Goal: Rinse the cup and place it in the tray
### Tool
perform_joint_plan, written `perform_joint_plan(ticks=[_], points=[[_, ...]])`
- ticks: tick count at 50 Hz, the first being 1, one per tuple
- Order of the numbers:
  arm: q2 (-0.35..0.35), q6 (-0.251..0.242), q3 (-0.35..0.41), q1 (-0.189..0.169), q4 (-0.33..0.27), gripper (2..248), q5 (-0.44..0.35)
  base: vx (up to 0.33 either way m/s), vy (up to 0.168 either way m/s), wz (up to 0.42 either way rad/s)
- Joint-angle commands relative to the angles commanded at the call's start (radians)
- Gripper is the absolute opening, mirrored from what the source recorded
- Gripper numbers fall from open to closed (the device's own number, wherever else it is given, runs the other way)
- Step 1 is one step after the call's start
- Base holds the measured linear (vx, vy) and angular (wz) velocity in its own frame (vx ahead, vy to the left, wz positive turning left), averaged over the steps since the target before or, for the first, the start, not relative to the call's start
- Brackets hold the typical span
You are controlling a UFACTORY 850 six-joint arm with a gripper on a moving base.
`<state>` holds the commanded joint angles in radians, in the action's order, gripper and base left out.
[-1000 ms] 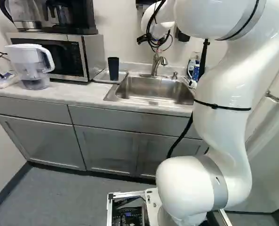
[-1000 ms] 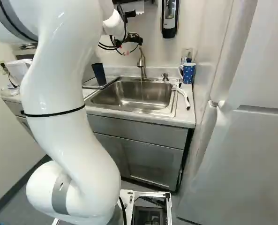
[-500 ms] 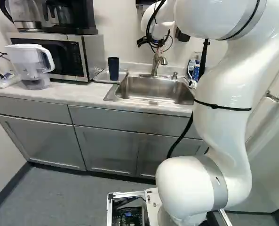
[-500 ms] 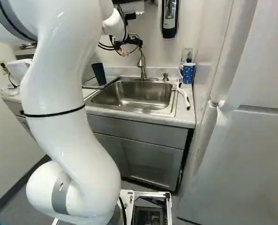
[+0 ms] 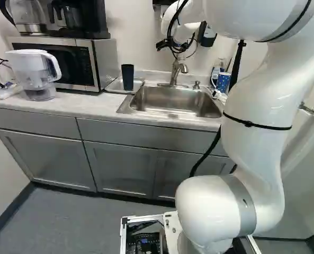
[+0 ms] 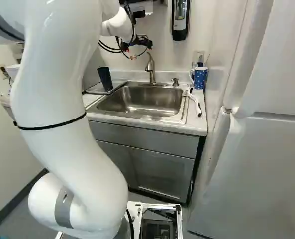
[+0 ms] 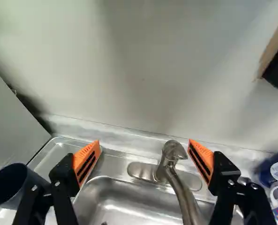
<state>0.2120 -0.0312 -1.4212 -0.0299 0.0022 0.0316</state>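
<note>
My gripper (image 5: 180,53) is above the faucet in the left base view; in the right base view it hangs by the wall over the sink. In the wrist view the gripper (image 7: 144,154) is open, its orange-padded fingers wide apart and nothing gripped. The faucet (image 7: 172,161) shows between and beyond them. A dark cup (image 5: 127,78) stands upright on the metal tray (image 5: 113,87) left of the sink (image 5: 172,101). In the wrist view the cup (image 7: 24,183) is beside one finger, its mouth facing up.
A microwave (image 5: 105,61) and a white water pitcher (image 5: 36,71) stand left of the tray. A blue dotted mug (image 6: 200,78) and a white-handled brush (image 6: 196,103) lie right of the sink. A dispenser (image 6: 179,20) hangs on the wall; a refrigerator (image 6: 256,164) is at the right.
My arm has drawn back toward the base cameras, the gripper shifting only slightly. The thin water stream seen under the spout a second ago no longer shows. Cup and tray have not moved.
</note>
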Motion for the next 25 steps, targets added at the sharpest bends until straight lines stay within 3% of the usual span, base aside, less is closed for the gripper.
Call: perform_joint_plan(ticks=[25], points=[[-0.111,0.000,0.120,-0.043,0.000,247,0.040,0.000,0.000,0.000]])
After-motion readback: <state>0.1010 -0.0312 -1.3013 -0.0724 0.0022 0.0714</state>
